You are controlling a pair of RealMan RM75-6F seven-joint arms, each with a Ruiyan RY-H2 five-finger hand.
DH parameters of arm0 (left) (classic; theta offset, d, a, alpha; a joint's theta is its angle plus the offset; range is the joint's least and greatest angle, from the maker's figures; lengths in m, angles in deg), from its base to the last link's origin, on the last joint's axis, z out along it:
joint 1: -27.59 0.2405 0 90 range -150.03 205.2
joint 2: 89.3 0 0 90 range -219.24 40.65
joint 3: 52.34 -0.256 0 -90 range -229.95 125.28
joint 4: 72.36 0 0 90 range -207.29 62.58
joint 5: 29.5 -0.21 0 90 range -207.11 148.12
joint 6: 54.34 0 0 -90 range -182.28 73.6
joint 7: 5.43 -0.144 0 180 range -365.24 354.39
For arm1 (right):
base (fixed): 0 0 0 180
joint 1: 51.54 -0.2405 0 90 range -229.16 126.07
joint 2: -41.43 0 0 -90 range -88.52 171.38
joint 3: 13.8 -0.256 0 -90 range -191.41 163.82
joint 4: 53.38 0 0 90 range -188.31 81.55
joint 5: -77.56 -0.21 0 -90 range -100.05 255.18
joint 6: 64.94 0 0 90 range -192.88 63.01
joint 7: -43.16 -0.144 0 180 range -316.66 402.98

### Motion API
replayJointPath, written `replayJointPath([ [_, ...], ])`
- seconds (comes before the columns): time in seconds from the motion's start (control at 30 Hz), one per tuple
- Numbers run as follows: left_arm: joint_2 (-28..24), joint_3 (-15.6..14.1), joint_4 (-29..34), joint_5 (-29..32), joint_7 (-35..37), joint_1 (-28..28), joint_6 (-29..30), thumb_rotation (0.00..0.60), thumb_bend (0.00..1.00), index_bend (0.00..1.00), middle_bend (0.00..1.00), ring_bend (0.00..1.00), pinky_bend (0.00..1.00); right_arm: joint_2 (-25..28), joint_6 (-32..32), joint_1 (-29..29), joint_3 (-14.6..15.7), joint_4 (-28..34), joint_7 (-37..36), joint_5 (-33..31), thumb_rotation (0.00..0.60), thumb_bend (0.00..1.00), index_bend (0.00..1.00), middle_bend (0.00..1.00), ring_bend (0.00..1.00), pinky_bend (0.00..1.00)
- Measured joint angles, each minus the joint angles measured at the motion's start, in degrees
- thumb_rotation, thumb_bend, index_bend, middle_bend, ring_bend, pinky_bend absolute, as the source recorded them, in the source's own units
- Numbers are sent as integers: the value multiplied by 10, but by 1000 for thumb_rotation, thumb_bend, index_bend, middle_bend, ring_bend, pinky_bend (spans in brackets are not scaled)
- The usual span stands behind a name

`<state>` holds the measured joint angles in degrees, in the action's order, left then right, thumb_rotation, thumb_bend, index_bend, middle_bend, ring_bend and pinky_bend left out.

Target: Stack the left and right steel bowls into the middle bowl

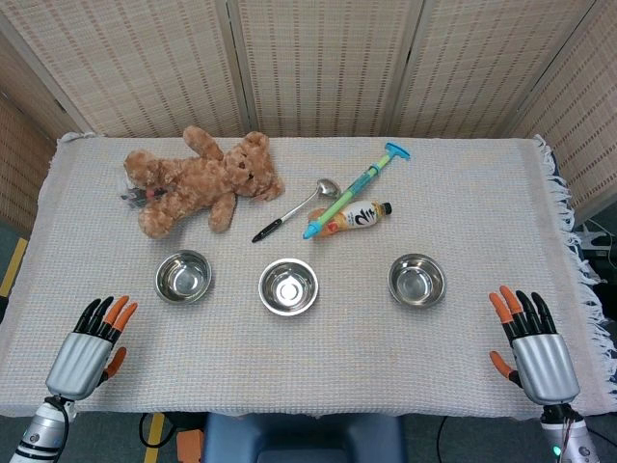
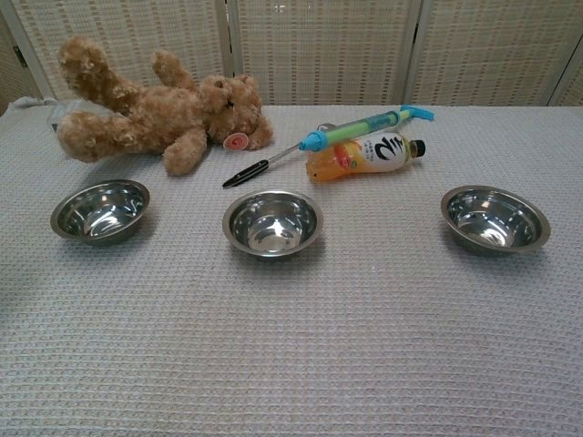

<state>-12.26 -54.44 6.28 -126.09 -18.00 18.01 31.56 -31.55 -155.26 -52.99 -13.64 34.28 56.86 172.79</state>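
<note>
Plainly, from the head view, three steel bowls sit in a row across the bench (image 1: 87, 289): left bowl (image 1: 183, 276), middle bowl (image 1: 288, 286), right bowl (image 1: 416, 280). The left robot hand (image 1: 92, 345) rests released, fingers spread, holding nothing; the left bowl lies toward its one o'clock, nearer this hand. The right robot hand (image 1: 532, 345), likewise released, has the right bowl at its eleven o'clock. From the chest view neither hand shows; the left bowl (image 2: 100, 210), middle bowl (image 2: 272, 223) and right bowl (image 2: 495, 218) stand well apart, all unstacked.

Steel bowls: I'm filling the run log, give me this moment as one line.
stage: not started | left bowl, middle bowl, right bowl: apart, unstacked | left hand: open | right hand: open
</note>
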Motion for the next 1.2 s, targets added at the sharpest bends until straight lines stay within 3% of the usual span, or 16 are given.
replayJointPath([
  [0.23, 27, 16, -30, 11, -5, -25, -34, 600, 442, 0, 0, 0, 89, 1, 3, 0, -6, -3, -5, -12, 600, 114, 0, 0, 0, 0],
  [0.53, 118, 37, -150, 28, 1, -90, -118, 600, 436, 59, 0, 0, 75, -2, 21, -6, -22, -10, -5, -45, 600, 114, 0, 0, 0, 0],
  [0.63, 142, 43, -180, 34, 4, -106, -137, 600, 436, 198, 0, 0, 75, -2, 22, -7, -24, -10, -6, -49, 600, 115, 0, 0, 0, 0],
  [0.73, 160, 48, -211, 41, 7, -115, -146, 600, 432, 266, 0, 0, 75, -2, 28, -8, -27, -12, -7, -61, 600, 115, 0, 0, 0, 0],
  [0.9, 209, 55, -308, 47, 34, -134, -152, 600, 440, 482, 19, 0, 75, -1, 33, -10, -31, -13, -9, -69, 600, 114, 0, 0, 0, 0],
  [1.2, 298, 58, -461, 35, 97, -166, -94, 600, 458, 764, 165, 0, 92, 2, 38, -12, -32, -8, -10, -78, 600, 114, 0, 0, 0, 0],
])
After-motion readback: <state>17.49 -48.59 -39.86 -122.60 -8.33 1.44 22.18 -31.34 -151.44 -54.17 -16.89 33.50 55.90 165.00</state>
